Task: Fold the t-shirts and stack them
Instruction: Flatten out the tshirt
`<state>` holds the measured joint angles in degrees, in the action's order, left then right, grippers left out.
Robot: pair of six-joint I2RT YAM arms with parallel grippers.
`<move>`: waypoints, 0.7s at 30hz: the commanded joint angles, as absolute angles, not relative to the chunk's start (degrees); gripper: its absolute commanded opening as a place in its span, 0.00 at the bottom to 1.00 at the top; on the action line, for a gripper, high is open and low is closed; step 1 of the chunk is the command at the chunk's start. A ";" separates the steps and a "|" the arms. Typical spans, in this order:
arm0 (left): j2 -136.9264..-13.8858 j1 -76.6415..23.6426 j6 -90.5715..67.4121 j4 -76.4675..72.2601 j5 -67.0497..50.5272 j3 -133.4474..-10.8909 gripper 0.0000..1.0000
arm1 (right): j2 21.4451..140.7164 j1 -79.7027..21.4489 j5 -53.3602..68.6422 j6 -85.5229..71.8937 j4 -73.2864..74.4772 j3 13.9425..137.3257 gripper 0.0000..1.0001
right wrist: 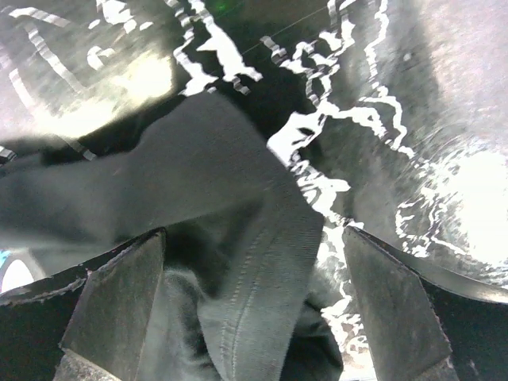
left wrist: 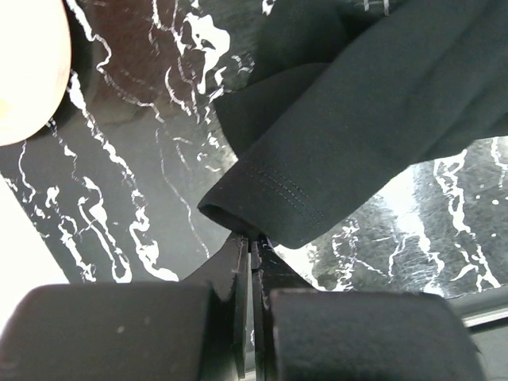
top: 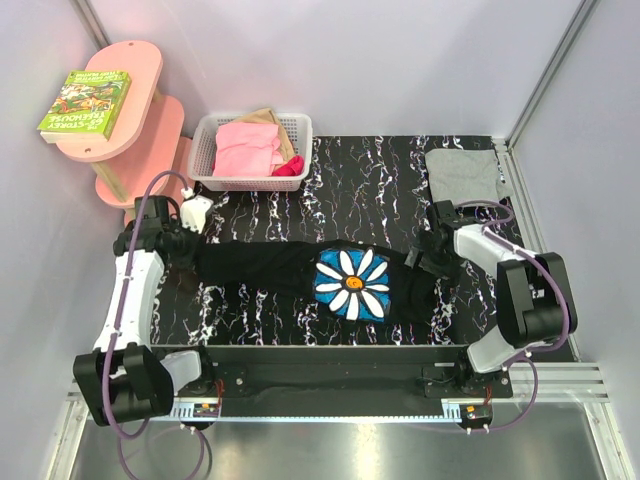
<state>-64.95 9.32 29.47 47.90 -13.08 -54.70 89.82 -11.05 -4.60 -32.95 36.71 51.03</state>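
Observation:
The black t-shirt [top: 265, 268] with the blue-and-white flower print [top: 352, 284] lies stretched in a long band across the marbled black mat. My left gripper [top: 192, 252] is at its left end. In the left wrist view the gripper [left wrist: 253, 242] is shut on the stitched hem of the black shirt [left wrist: 357, 119]. My right gripper [top: 421, 262] is at the shirt's right end. In the right wrist view the gripper [right wrist: 254, 305] is open, with a bunched seam of the black cloth [right wrist: 238, 262] between the spread fingers [right wrist: 119, 305]. The folded light grey t-shirt [top: 462, 172] lies at the back right.
A white basket [top: 300, 130] with pink and red clothes stands at the back, left of centre. A pink three-tier stand [top: 140, 100] with a green book [top: 85, 103] is at the far left. Grey walls enclose the mat.

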 commanded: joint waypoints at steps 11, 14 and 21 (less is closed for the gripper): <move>-64.77 12.22 31.38 46.23 -13.71 -55.37 0.00 | 90.71 -9.49 -2.11 -33.75 26.98 54.14 0.48; -65.21 12.30 31.12 46.06 -14.59 -55.11 0.00 | 87.72 -9.49 -1.23 -33.49 26.98 53.61 0.22; -66.71 12.31 29.89 45.53 -15.12 -57.21 0.00 | 79.82 -9.58 3.32 -34.01 27.77 53.70 0.00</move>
<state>-65.91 11.90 30.39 47.86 -13.91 -54.70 86.06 -9.72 -0.69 -33.65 29.17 52.36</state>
